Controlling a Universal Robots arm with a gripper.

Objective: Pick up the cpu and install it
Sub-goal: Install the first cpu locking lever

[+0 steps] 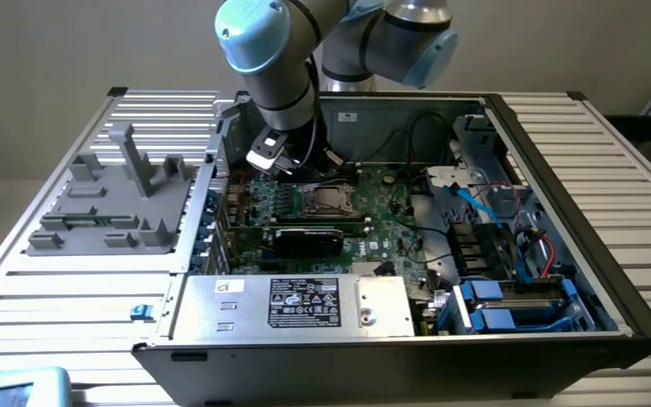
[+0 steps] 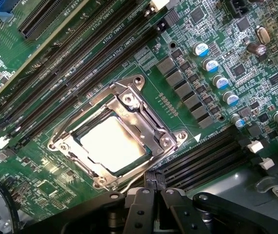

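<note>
Black gripper (image 2: 152,192) w/ fingers pressed together, holding nothing, hovers just above green motherboard (image 2: 217,63); flat square silver-grey cpu (image 2: 112,145) sits in its metal socket frame (image 2: 144,114); white-labelled silver power supply box (image 1: 292,305) at case front; label text unreadable.

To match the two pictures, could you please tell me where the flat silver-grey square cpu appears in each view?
Exterior view: the flat silver-grey square cpu sits mid-motherboard, just below the arm's wrist.
Wrist view: the cpu lies in the metal socket frame, ahead of the gripper.
Shared landmark: that socket frame.
</note>
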